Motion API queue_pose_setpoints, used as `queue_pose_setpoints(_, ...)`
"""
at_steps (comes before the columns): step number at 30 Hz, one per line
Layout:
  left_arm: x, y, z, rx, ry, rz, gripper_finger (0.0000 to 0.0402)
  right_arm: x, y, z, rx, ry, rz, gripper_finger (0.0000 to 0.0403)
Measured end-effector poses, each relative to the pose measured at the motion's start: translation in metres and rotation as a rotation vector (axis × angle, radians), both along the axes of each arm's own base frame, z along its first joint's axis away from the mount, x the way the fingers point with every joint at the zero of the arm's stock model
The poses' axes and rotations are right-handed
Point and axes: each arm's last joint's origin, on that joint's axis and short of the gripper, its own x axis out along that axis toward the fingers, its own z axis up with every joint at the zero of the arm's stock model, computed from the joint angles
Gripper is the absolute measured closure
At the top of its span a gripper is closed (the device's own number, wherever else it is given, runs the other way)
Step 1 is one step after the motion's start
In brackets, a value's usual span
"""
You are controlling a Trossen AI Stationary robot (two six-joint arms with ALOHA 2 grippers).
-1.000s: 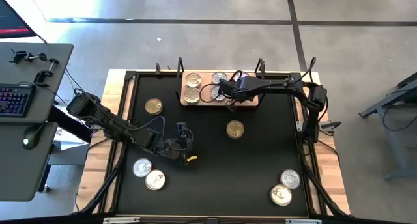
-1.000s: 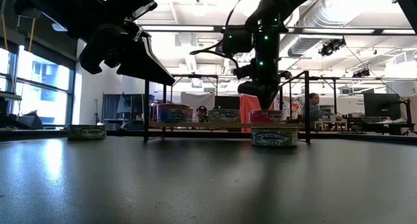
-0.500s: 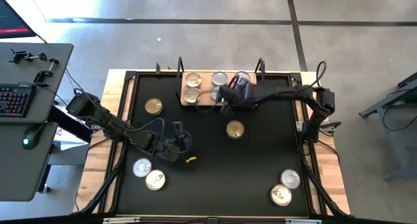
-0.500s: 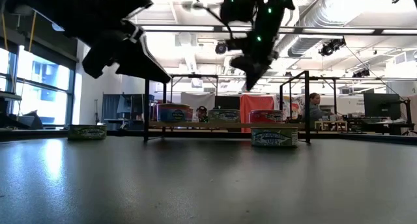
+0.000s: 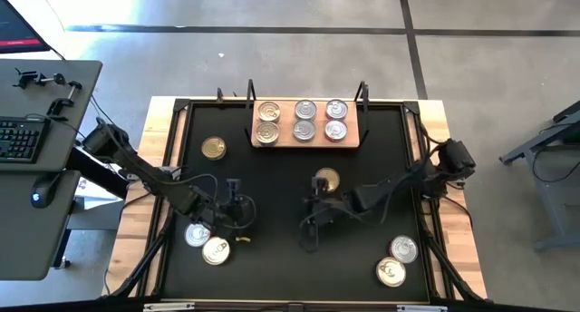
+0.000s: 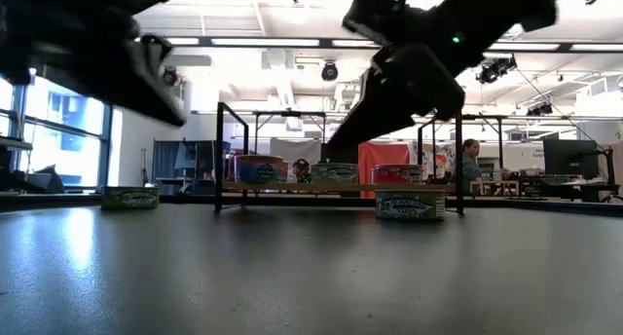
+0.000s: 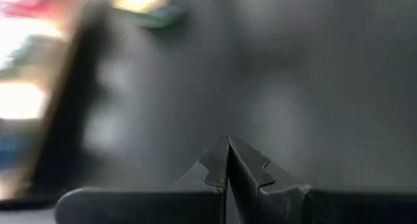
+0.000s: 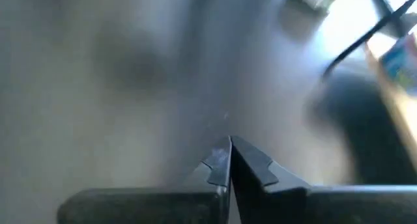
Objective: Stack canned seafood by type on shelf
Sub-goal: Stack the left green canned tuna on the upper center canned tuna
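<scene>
Bench: black mat (image 5: pixel 290 258); shelf (image 5: pixel 306 140) holds six tins.
Loose tins: gold-lidded tin (image 5: pixel 327 180) mid-mat, others scattered.
Handling: rigid, slick, light; pinch across rim.
End effectors: left end effector (image 7: pixel 228 160), right end effector (image 8: pixel 230 160) both closed, empty.

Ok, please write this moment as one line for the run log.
shelf: six tins in two rows | left gripper: shut, empty, beside two silver tins | right gripper: shut, empty, near gold tin | other gold tin: on mat
</scene>
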Motion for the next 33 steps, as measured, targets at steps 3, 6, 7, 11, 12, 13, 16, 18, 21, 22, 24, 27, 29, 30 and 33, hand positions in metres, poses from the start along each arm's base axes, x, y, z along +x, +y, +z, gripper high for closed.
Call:
queue_pose_setpoints(3, -0.002, -0.004, -0.003, -0.181, 0.062, -0.005, 0.0401, -0.002, 0.006, 0.001, -0.065, -0.056, -0.006, 0.0403)
queue_pose_setpoints(6, -0.016, -0.009, -0.007, -0.309, 0.159, 0.078, 0.0402, 0.001, 0.003, 0.003, -0.048, -0.088, -0.041, 0.0403)
queue_pose_setpoints(7, -0.022, -0.011, -0.006, -0.346, 0.199, 0.114, 0.0401, 0.002, 0.001, 0.003, -0.032, -0.098, -0.057, 0.0403)
queue_pose_setpoints(11, -0.047, -0.015, 0.005, -0.417, 0.368, 0.305, 0.0402, 0.003, -0.004, 0.001, -0.012, -0.082, -0.08, 0.0403)
queue_pose_setpoints(12, -0.054, -0.016, 0.009, -0.416, 0.409, 0.351, 0.0402, 0.002, -0.005, 0.0, -0.02, -0.071, -0.083, 0.0403)
queue_pose_setpoints(13, -0.06, -0.017, 0.013, -0.418, 0.449, 0.397, 0.0401, 0.001, -0.005, -0.001, -0.038, -0.063, -0.092, 0.0403)
queue_pose_setpoints(16, -0.077, -0.022, 0.023, -0.451, 0.527, 0.509, 0.0402, 0.0, -0.007, -0.002, -0.064, -0.052, -0.12, 0.0403)
queue_pose_setpoints(18, -0.085, -0.027, 0.024, -0.503, 0.52, 0.556, 0.0402, -0.002, -0.007, -0.004, -0.062, -0.035, -0.135, 0.0403)
queue_pose_setpoints(21, -0.089, -0.036, 0.017, -0.619, 0.52, 0.585, 0.0402, -0.005, -0.007, -0.006, -0.069, -0.015, -0.164, 0.0403)
queue_pose_setpoints(22, -0.09, -0.038, 0.014, -0.645, 0.52, 0.579, 0.0401, -0.007, -0.006, -0.007, -0.082, -0.005, -0.179, 0.0403)
queue_pose_setpoints(24, -0.091, -0.041, 0.007, -0.647, 0.497, 0.564, 0.0401, -0.012, -0.002, -0.009, -0.125, 0.017, -0.209, 0.0403)
queue_pose_setpoints(27, -0.09, -0.039, 0.0, -0.573, 0.431, 0.536, 0.0401, -0.02, 0.004, -0.009, -0.199, 0.017, -0.269, 0.0403)
queue_pose_setpoints(29, -0.086, -0.036, 0.002, -0.53, 0.356, 0.517, 0.0401, -0.026, 0.009, -0.007, -0.223, -0.001, -0.306, 0.0403)
queue_pose_setpoints(30, -0.083, -0.035, 0.004, -0.508, 0.306, 0.507, 0.0401, -0.029, 0.011, -0.005, -0.224, -0.01, -0.319, 0.0403)
queue_pose_setpoints(33, -0.072, -0.03, 0.016, -0.412, 0.146, 0.449, 0.0401, -0.038, 0.02, -0.001, -0.212, -0.026, -0.336, 0.0403)
